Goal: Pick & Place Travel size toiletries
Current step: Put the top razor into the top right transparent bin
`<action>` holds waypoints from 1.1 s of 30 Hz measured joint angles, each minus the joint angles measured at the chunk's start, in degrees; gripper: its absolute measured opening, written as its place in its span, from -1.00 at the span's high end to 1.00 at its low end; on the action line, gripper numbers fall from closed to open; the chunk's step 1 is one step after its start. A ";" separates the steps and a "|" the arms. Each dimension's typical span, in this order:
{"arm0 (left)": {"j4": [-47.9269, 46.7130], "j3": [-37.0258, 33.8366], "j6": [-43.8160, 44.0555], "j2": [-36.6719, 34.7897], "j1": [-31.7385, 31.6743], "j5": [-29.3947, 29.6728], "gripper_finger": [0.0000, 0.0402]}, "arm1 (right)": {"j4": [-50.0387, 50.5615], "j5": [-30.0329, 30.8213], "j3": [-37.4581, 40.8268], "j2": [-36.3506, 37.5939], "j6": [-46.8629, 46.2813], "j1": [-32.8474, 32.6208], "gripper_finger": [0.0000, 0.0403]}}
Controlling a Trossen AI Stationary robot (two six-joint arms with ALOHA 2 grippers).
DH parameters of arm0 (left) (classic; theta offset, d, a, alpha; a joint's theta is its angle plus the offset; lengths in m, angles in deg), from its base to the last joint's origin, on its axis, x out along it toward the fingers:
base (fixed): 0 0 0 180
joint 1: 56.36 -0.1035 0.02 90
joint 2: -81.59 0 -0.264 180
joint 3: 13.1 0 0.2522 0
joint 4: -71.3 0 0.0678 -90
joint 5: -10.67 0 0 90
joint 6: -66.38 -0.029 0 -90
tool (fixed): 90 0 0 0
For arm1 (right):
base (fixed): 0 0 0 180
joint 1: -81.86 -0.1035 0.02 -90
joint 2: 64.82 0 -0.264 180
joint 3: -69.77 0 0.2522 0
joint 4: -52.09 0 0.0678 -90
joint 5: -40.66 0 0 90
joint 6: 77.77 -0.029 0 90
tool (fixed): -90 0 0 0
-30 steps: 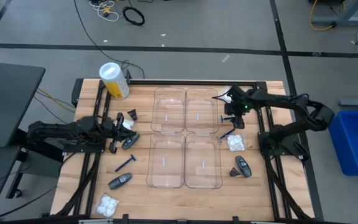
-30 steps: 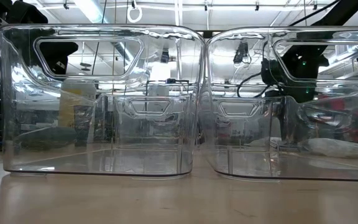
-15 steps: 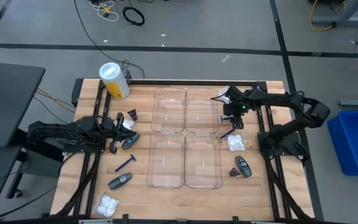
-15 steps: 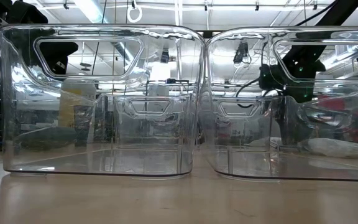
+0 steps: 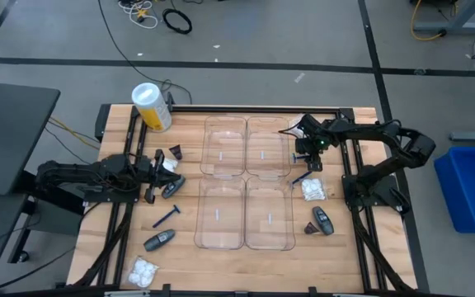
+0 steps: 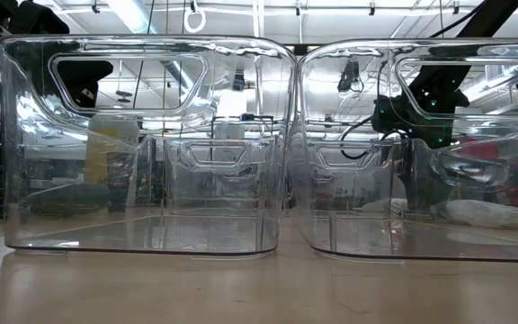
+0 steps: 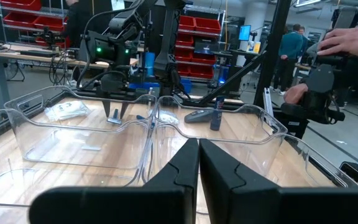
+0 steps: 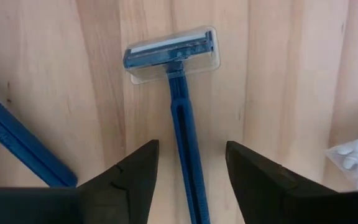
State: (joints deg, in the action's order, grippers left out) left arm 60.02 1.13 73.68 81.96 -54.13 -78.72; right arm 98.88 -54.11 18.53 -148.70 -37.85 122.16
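The low view is filled by the clear trays (image 6: 151, 144); the toiletries are mostly hidden behind their walls. On the table (image 5: 353, 247), four trays sit in the middle, leaving open wood on both sides. The right gripper (image 8: 188, 180) hangs just right of the far-right tray, fingers wide apart, straddling a razor (image 8: 178, 87) lying flat on the wood; its handle runs out of view between the fingers. A second razor (image 8: 17, 146) is cut off at the edge. The left gripper (image 7: 197, 165) waits at the table's left, fingers closed and empty.
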 joint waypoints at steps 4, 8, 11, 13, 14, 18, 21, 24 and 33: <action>0.00 0.00 0.01 0.00 0.00 0.01 0.89 | 0.12 -0.21 0.01 -0.02 0.00 0.00 0.17; 0.00 0.01 0.01 0.01 -0.02 0.02 0.89 | 0.14 -0.22 0.01 -0.02 0.00 -0.02 0.27; 0.00 -0.01 0.01 -0.01 0.00 0.01 0.89 | 0.16 -0.22 0.01 -0.02 0.13 -0.02 0.32; 0.00 0.01 0.01 -0.01 0.00 0.02 0.89 | 0.17 -0.22 0.01 -0.02 0.20 -0.02 0.36; 0.00 0.00 -0.01 0.00 0.00 0.00 0.89 | 0.18 -0.24 0.01 -0.02 0.20 -0.02 0.38; 0.00 -0.02 -0.01 0.01 -0.01 -0.01 0.89 | 0.18 -0.22 0.01 -0.02 0.22 -0.02 0.45; 0.00 0.01 0.01 0.00 0.01 0.02 0.89 | 0.16 -0.20 0.01 -0.02 0.22 0.00 0.50; 0.00 -0.02 -0.01 -0.01 0.00 0.00 0.89 | 0.14 -0.14 0.01 -0.02 0.24 0.00 0.54; 0.00 -0.02 -0.01 -0.01 0.00 0.02 0.89 | 0.34 -0.63 0.01 -0.02 1.00 0.02 0.64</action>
State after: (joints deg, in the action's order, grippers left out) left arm 60.02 1.11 73.67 81.95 -54.13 -78.71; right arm 99.23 -54.75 18.54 -148.72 -36.85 122.18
